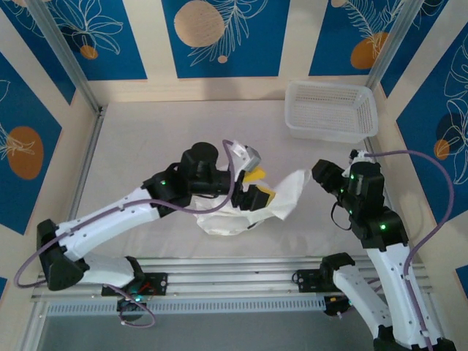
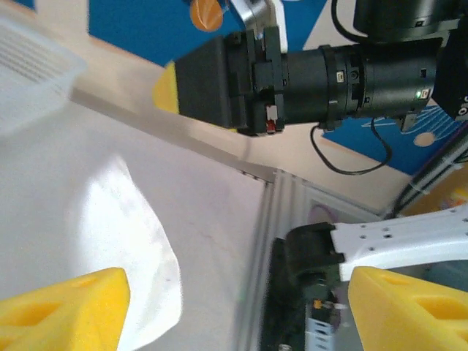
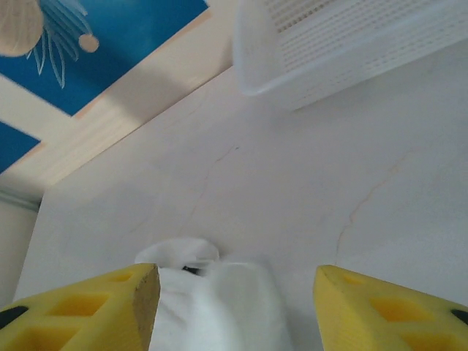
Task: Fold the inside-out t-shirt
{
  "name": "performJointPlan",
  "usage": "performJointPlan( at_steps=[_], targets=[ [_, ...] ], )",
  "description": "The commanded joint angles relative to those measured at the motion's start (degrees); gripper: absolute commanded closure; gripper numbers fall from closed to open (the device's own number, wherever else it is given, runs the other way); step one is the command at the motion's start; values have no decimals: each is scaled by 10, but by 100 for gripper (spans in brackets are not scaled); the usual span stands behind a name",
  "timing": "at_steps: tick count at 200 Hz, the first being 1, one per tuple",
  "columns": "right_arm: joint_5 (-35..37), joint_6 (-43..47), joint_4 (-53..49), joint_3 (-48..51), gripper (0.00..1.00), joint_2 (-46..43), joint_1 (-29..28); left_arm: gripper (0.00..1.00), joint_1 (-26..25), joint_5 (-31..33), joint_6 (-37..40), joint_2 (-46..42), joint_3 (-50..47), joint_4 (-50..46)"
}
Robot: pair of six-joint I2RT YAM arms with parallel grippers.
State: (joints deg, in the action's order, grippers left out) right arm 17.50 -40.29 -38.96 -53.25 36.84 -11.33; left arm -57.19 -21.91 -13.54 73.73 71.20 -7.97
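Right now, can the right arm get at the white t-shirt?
Probably yes: the right gripper is open and the t-shirt lies right in front of it, with nothing in between.

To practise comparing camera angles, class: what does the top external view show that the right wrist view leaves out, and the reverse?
Top external: both arms, the left gripper at the bunched t-shirt, the right gripper at its right-hand corner, and the metal rail along the near edge. Right wrist: a close look past its open yellow fingers, with cloth lying between them and faint lines in the table. Both: the t-shirt, the white basket, the table and the blue wall panels.
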Motion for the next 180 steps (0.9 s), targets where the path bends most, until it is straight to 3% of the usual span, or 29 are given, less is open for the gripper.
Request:
performJointPlan(
  at_steps=[1, 15, 26, 42, 55, 73, 98, 141, 166, 174, 180],
  targets=[
    [-59, -24, 56, -1, 42, 20, 8, 15, 1, 104, 31, -44, -7, -10],
    [-198, 24, 124, -8, 43, 77, 5, 14, 2, 174, 11, -68, -27, -8],
    [-259, 46, 109, -48, 45, 154, -16, 14, 5, 253, -12, -84, -35, -29],
    [-228, 97, 33, -125, 46, 278, -90, 13, 19, 358, -58, -98, -33, -97],
    [-165, 129, 2, -165, 45, 361, -161, 13, 52, 392, -109, -103, -31, -164],
    [-112, 161, -11, -213, 44, 466, -231, 15, 114, 374, -194, -115, -49, -231],
    [-49, 209, -17, -280, 40, 596, -282, 17, 195, 300, -279, -168, -132, -228],
    [-46, 322, -66, -413, 32, 774, -345, 18, 263, 275, -314, -251, -214, -248],
    [-62, 340, -112, -470, 42, 832, -357, 18, 282, 254, -308, -248, -216, -273],
    [-71, 342, -122, -485, 51, 839, -357, 18, 288, 246, -309, -241, -215, -278],
    [-78, 344, -128, -493, 64, 841, -356, 18, 293, 237, -312, -236, -215, -279]
  ],
)
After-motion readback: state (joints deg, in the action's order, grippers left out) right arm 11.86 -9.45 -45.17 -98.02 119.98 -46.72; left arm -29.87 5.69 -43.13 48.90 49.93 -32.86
